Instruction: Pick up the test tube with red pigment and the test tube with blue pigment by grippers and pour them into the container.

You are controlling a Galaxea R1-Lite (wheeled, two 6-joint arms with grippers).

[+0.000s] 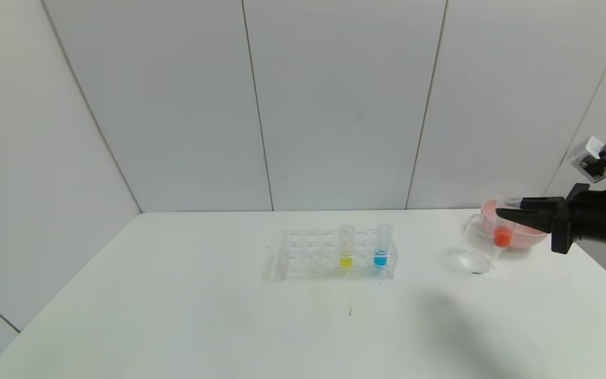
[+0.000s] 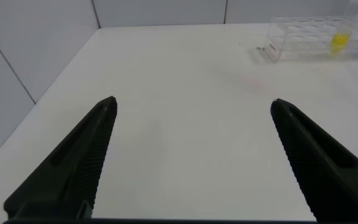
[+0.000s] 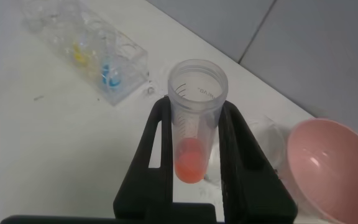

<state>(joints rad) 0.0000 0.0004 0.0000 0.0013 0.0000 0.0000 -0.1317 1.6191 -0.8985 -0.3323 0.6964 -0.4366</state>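
Observation:
My right gripper [image 1: 508, 209] is shut on the test tube with red pigment [image 1: 502, 231] and holds it upright above the clear container [image 1: 475, 245] at the table's right. In the right wrist view the tube [image 3: 192, 130] sits between the black fingers [image 3: 156, 149], orange-red liquid at its bottom. The test tube with blue pigment [image 1: 382, 247] stands in the clear rack [image 1: 303, 252], beside a yellow tube [image 1: 346, 247]; both show in the right wrist view too, the blue one [image 3: 109, 76] nearer. My left gripper [image 2: 192, 106] is open and empty over bare table at the left, outside the head view.
A pink bowl [image 1: 524, 234] stands just behind the container, partly hidden by my right gripper; it also shows in the right wrist view [image 3: 328, 168]. The rack shows far off in the left wrist view [image 2: 303, 38]. White walls close the back and both sides.

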